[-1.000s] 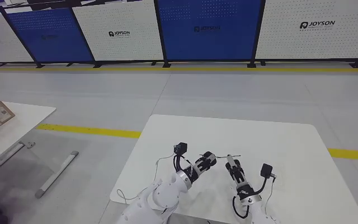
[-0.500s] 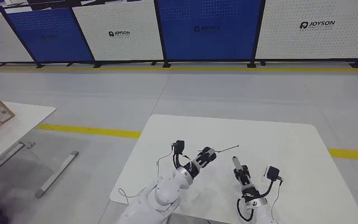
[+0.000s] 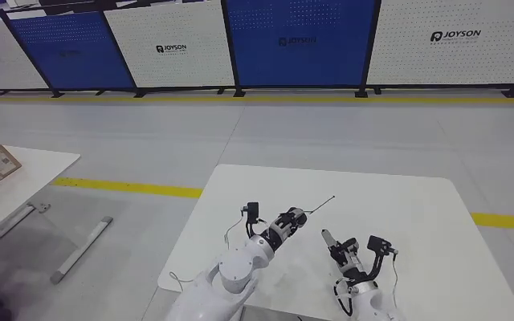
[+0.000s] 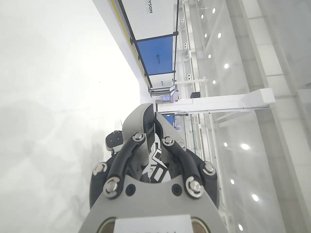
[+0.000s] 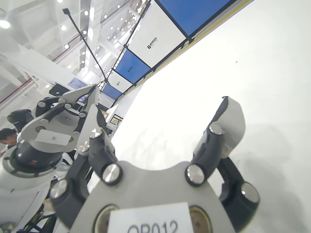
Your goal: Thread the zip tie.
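Firmly pinched, the left gripper (image 4: 154,118) has its two pads pressed together, and the right wrist view shows them clamping one end of the zip tie (image 5: 83,41). From those fingertips the thin black zip tie runs out a short way, bends sharply and then runs on straight, and its small square head is at the free end. In the top view the left gripper (image 3: 294,217) sits over the near middle of the white table (image 3: 401,193), and the zip tie (image 3: 320,205) slants away from the robot and toward its right. Just beside it, nearer the robot's right, the right gripper (image 3: 337,243) hangs apart from the zip tie. In its own wrist view the right gripper (image 5: 162,116) has its jaws spread wide with nothing between them.
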`<state>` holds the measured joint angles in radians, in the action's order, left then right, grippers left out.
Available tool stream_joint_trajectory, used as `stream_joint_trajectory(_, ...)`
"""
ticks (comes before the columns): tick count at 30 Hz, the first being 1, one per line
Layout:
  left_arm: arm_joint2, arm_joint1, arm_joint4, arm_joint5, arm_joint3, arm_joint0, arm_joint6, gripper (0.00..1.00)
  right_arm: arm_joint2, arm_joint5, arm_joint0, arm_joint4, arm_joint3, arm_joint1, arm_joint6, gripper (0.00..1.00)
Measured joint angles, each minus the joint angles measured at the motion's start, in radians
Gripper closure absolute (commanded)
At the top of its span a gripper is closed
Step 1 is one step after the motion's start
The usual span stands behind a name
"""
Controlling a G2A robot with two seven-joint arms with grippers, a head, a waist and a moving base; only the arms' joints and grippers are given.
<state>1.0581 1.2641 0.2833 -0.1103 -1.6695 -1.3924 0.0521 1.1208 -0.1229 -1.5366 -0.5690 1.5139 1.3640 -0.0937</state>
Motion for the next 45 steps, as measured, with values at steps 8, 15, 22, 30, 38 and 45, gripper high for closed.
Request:
stream_joint_trajectory(8,0.004,0.001,0.027,0.006,-0.009,-0.006,0.015,1.0,-0.006,0.027,0.018,-0.147,-0.004,-0.01,0.051,0.0)
stream_joint_trajectory(15,0.027,-0.003,0.046,-0.01,-0.023,-0.015,0.038,1.0,-0.023,0.069,0.015,-0.361,0.013,-0.017,0.014,0.0)
stream_joint_trajectory(22,0.023,-0.003,0.042,-0.008,-0.023,-0.015,0.041,1.0,-0.025,0.057,0.02,-0.352,0.004,-0.017,0.041,0.0)
stream_joint_trajectory(30,0.018,-0.007,0.04,-0.006,-0.048,-0.033,0.096,1.0,-0.02,0.019,0.027,-0.31,-0.001,-0.014,0.029,0.46)
stream_joint_trajectory(38,0.005,-0.009,0.02,-0.006,-0.058,-0.043,0.125,1.0,-0.031,0.007,0.035,-0.323,0.001,-0.012,0.027,0.67)
stream_joint_trajectory(45,-0.01,-0.008,0.007,-0.013,-0.055,-0.036,0.129,1.0,-0.033,-0.026,0.032,-0.334,0.013,-0.013,0.017,0.71)
